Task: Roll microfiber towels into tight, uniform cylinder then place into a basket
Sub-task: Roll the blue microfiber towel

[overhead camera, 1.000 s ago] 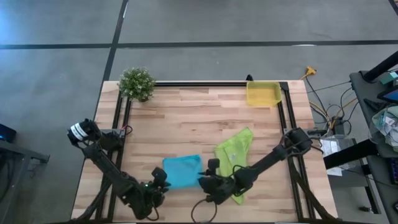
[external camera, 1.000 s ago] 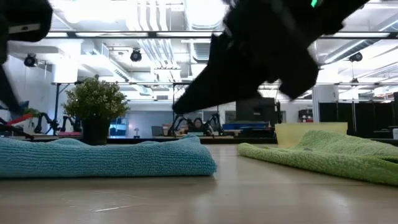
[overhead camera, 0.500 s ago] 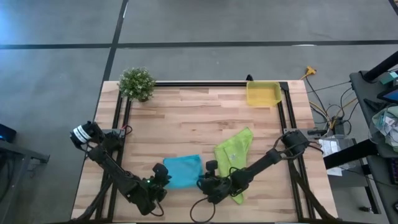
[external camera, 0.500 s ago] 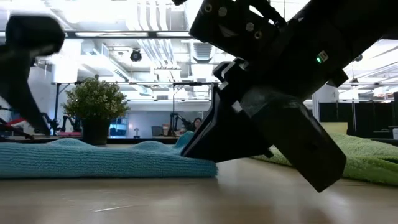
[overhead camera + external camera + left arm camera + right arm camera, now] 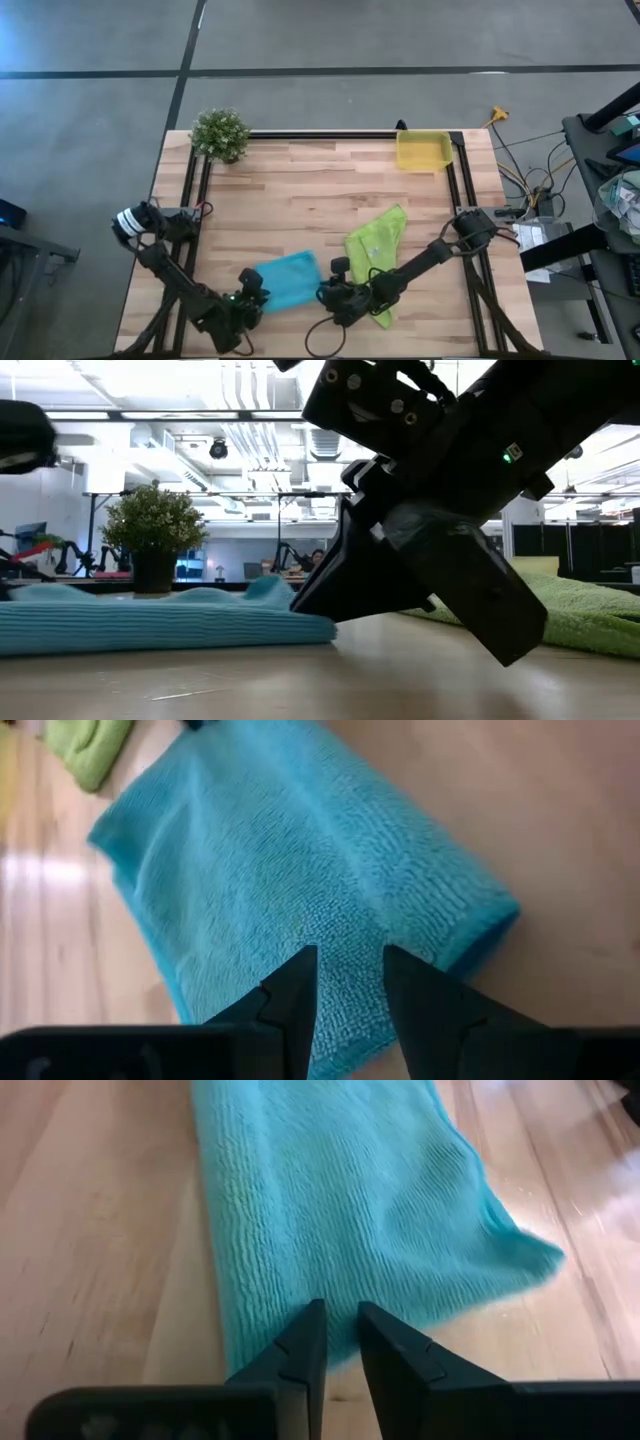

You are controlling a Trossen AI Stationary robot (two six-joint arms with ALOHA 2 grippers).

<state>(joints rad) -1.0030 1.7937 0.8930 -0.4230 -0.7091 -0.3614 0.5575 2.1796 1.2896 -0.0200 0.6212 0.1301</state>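
The turquoise towel [image 5: 287, 280] lies folded flat on the table near its near edge, and it also shows in the low view [image 5: 150, 628]. My left gripper [image 5: 251, 294] is at the towel's left end and my right gripper [image 5: 329, 293] at its right end, both low, but only the right one shut on it. The lime-green towel [image 5: 377, 252] lies crumpled to the right, partly under my right arm. The yellow basket [image 5: 422, 150] stands at the far right corner. My left gripper is just over the turquoise towel's left end [image 5: 352, 935] with its two fingers part open, coming in low from the table's left. A crease runs away from the gripper across the cloth. The towel lies on the table. My right gripper pinches the towel's right edge [image 5: 340, 1295] between its two nearly closed fingers, coming in low from the table's right. The fingertips are down at the table top [image 5: 300, 605]. The cloth lies on the table, slack, with a small hump.
A small potted plant [image 5: 220, 133] stands at the far left corner. A black frame rail [image 5: 320, 134] runs along the table's far edge. Bare wood lies between the towels and the basket.
My right gripper has come down to the table at the turquoise towel's right end and stayed. My left gripper has moved toward the near left corner. The towel has slid a little to the left and near, and a low hump has risen near its right end.
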